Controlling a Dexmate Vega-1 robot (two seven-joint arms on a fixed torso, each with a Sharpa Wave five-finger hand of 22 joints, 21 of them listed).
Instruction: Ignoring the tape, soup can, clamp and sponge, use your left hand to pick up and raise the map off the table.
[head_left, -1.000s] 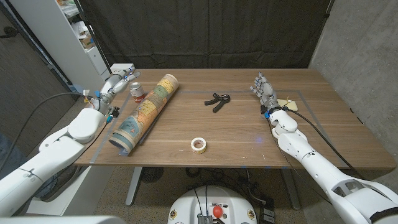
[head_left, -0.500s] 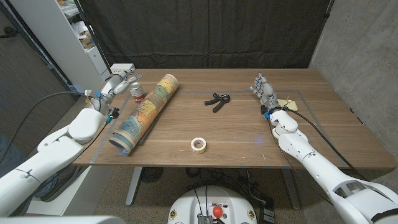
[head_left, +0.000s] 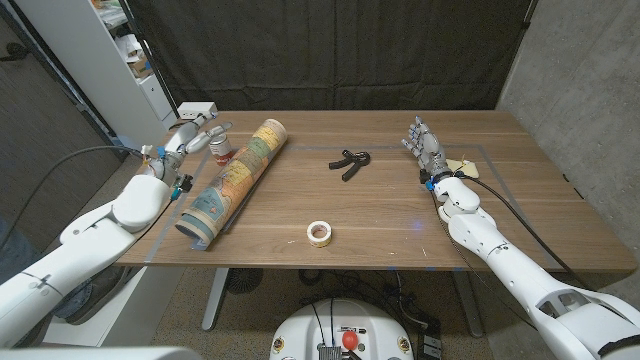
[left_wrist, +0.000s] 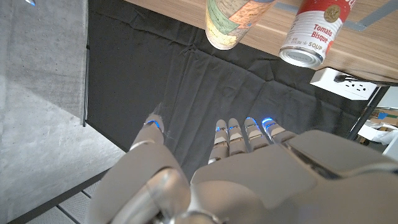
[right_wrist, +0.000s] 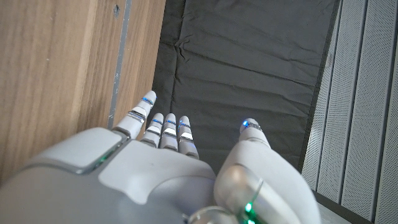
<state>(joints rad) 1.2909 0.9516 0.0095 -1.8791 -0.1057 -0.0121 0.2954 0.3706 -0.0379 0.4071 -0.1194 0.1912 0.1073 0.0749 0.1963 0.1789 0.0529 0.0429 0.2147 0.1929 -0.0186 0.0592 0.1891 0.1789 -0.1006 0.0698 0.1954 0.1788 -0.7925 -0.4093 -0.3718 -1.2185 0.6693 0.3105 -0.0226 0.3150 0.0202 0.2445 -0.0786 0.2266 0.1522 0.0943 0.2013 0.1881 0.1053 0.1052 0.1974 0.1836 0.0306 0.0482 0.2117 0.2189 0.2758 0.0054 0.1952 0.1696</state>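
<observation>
The map (head_left: 235, 178) is a rolled tube printed in faded colours, lying slantwise on the table's left part; one of its round ends (left_wrist: 231, 23) shows in the left wrist view. My left hand (head_left: 189, 137) hovers near the far left corner, left of the map's far end, by the soup can (head_left: 219, 146), fingers apart and holding nothing. In its wrist view my left hand (left_wrist: 214, 171) has its fingers spread, with the red-and-white soup can (left_wrist: 309, 34) beyond them. My right hand (head_left: 423, 141) stands open at the far right, fingers up, and my right hand (right_wrist: 168, 168) is empty.
A black clamp (head_left: 348, 162) lies at the table's middle far part. A tape roll (head_left: 319, 232) sits near the front edge. A yellow sponge (head_left: 459, 166) lies by my right hand. A white power strip (head_left: 197, 109) sits at the far left corner, beside a white shelf (head_left: 110, 55).
My left hand has shifted slightly and turned a little near the soup can. The right arm has not moved.
</observation>
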